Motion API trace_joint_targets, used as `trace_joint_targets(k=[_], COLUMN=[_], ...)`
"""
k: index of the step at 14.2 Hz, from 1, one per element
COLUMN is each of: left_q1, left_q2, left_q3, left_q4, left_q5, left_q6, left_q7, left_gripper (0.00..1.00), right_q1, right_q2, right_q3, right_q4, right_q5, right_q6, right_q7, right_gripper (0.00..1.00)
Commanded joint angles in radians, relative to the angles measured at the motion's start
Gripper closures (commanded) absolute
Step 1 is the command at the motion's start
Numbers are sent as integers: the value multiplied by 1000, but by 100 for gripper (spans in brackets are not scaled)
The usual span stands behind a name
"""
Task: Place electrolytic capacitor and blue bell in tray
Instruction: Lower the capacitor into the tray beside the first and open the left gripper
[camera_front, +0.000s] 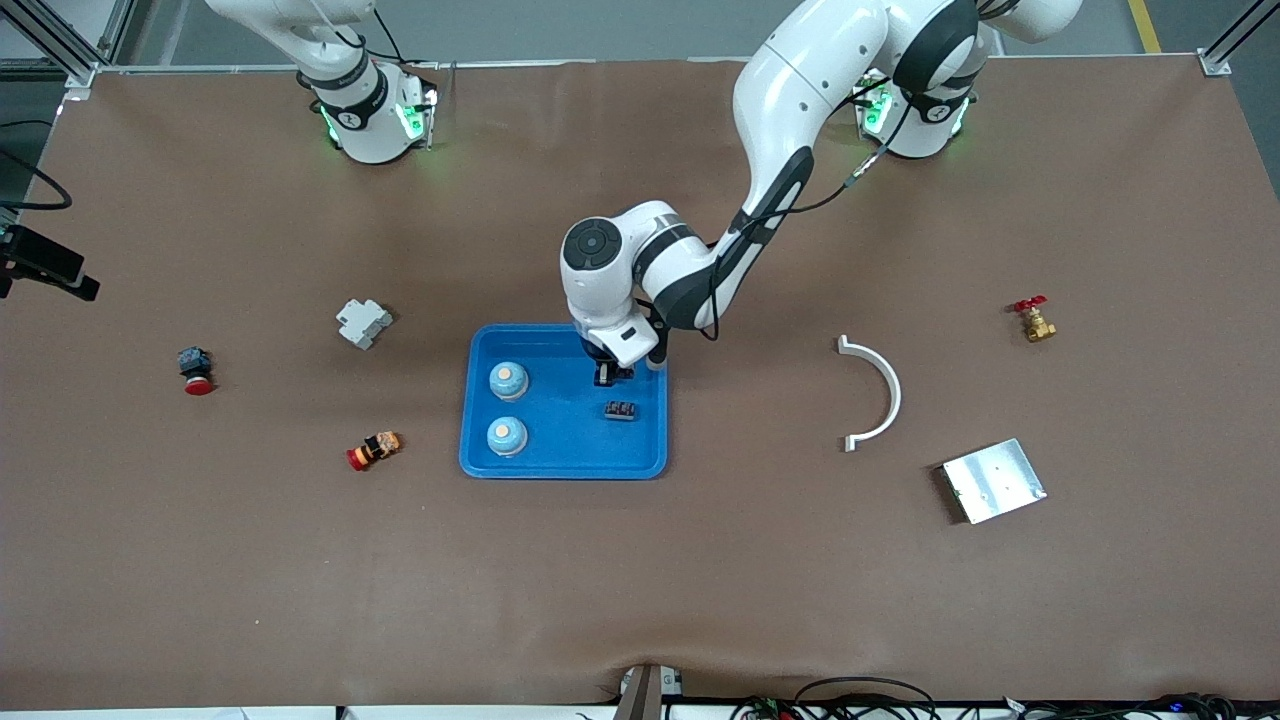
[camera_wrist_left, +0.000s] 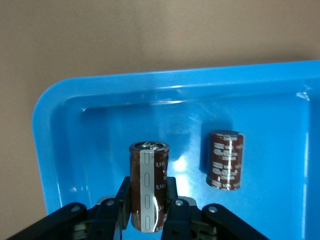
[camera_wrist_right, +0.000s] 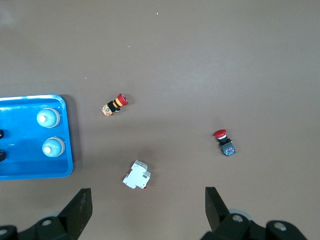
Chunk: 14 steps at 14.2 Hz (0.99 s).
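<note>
The bright-blue tray (camera_front: 565, 462) lies mid-table. Two blue bells (camera_front: 508, 380) (camera_front: 506, 436) stand in it toward the right arm's end. One brown electrolytic capacitor (camera_front: 621, 410) lies on the tray floor toward the left arm's end. My left gripper (camera_front: 607, 377) hangs low over the tray beside that part, shut on a second brown capacitor (camera_wrist_left: 148, 170) with a silver stripe; the lying capacitor (camera_wrist_left: 226, 160) shows close by inside the tray's rim (camera_wrist_left: 55, 150). My right gripper (camera_wrist_right: 148, 210) waits open and empty, high over the table's right-arm end, its fingers showing at the far left edge of the front view.
Toward the right arm's end lie a white breaker (camera_front: 363, 322), a red push-button (camera_front: 195, 370) and a red-and-orange button (camera_front: 373, 450). Toward the left arm's end lie a white curved bracket (camera_front: 878, 392), a silver metal plate (camera_front: 993, 480) and a brass valve (camera_front: 1034, 320).
</note>
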Motion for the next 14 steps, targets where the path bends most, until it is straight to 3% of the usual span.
trace_joint_targets(k=[1,13,14], left_q1=[-10,2,2], left_q2=[-15,-20,-21], left_q3=[13,11,11], left_q4=[-34,-87,-87], left_q5=[20,21,18], left_q6=[9,58,57], left_q7=[11,40,69], left_gripper=[100,100,1], right_q1=[-11,-13,-11], right_q2=[-3,-3,-3], right_q3=[7,6,6], right_q4=[2,2,2], right_q5=[13,13,13], right_q6=[-10,-10,-10], right_q7=[3,3,3], right_gripper=[0,0,0])
